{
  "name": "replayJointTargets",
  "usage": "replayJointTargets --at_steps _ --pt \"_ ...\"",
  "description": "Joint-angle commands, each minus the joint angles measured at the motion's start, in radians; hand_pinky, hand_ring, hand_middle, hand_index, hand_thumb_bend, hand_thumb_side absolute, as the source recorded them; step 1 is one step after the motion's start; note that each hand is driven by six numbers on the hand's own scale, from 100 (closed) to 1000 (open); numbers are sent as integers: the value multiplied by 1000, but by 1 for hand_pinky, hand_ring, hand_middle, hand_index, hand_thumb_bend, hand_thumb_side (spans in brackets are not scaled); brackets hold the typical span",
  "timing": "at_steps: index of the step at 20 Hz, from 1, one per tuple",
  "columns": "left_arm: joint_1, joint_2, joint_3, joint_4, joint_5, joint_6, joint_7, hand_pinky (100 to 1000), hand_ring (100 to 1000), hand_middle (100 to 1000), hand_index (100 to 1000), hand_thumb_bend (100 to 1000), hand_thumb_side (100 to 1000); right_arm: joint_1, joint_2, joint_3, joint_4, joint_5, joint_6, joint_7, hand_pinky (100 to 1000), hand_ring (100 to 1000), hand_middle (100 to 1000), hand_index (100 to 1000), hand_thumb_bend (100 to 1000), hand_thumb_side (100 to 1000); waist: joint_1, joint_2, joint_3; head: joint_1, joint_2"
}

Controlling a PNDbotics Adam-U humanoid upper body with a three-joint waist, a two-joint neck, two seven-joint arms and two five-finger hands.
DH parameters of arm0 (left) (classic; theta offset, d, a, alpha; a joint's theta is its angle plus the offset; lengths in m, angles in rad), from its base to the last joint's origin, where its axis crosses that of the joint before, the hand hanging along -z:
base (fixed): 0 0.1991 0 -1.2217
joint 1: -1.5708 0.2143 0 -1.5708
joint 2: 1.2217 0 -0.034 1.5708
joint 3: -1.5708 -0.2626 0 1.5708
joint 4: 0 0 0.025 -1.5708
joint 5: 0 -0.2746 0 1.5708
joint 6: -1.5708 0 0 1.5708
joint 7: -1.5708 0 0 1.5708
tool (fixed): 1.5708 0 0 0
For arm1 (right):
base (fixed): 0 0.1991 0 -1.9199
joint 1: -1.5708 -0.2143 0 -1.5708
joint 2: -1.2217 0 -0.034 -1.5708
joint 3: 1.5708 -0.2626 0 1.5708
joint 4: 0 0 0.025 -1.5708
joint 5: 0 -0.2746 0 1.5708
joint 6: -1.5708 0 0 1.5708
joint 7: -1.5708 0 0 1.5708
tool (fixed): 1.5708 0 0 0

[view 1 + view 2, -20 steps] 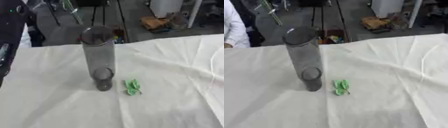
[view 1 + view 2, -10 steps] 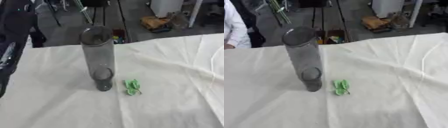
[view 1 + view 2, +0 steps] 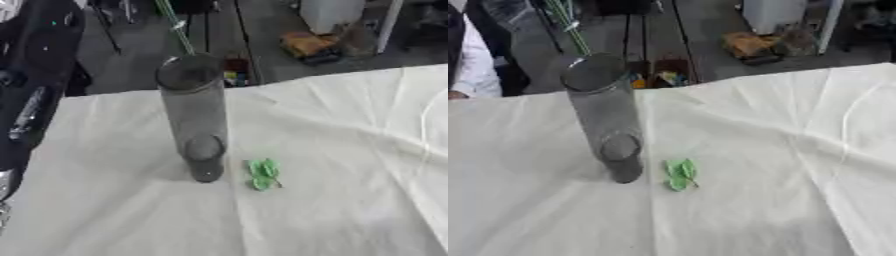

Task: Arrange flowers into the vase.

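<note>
A green flower stem [image 3: 178, 27] has dropped closer to the mouth of the vase [image 3: 197, 115] than half a second ago.

The tall, clear vase stands upright on the white-clothed table [image 3: 350, 150], left of middle and nearer the far edge. The thin stem slants down from beyond the far edge, its lower end at the rim. A small green leaf sprig [image 3: 263, 173] lies just beside the vase's base on the right. The left robot arm shows at the left edge, but what holds the stem cannot be told. To finish well, the stem tip likely needs centring over the opening and a straight descent, so the narrow vase is not tipped.
</note>
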Motion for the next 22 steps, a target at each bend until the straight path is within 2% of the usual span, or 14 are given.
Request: replayJointTargets --at_steps 1,4,5,6,22 --pt "-14 9 0 -19 -13 8 -5 100 100 100 100 100 881 -9 -20 0 -16 -7 1 4 218 340 251 537 100 926 -3 -13 -1 2 -6" --pt "-8 9 -3 -21 -22 13 -9 100 100 100 100 100 880 -10 -19 0 -16 -7 2 5 219 340 251 538 100 926 -2 -10 -2 1 -8" --pt "-7 9 -3 -22 -24 14 -10 100 100 100 100 100 806 -10 -19 0 -16 -7 2 6 219 340 251 538 100 927 -2 -10 -2 2 -8" --pt "-5 9 -4 -22 -27 14 -11 100 100 100 100 100 880 -11 -18 0 -16 -7 3 6 219 340 250 538 100 927 -2 -8 -3 2 -11" --pt "20 -3 -9 -45 -54 7 -24 100 100 100 100 100 880 -20 -8 -1 -16 -8 5 13 222 341 248 540 100 930 -2 13 -12 7 -31"
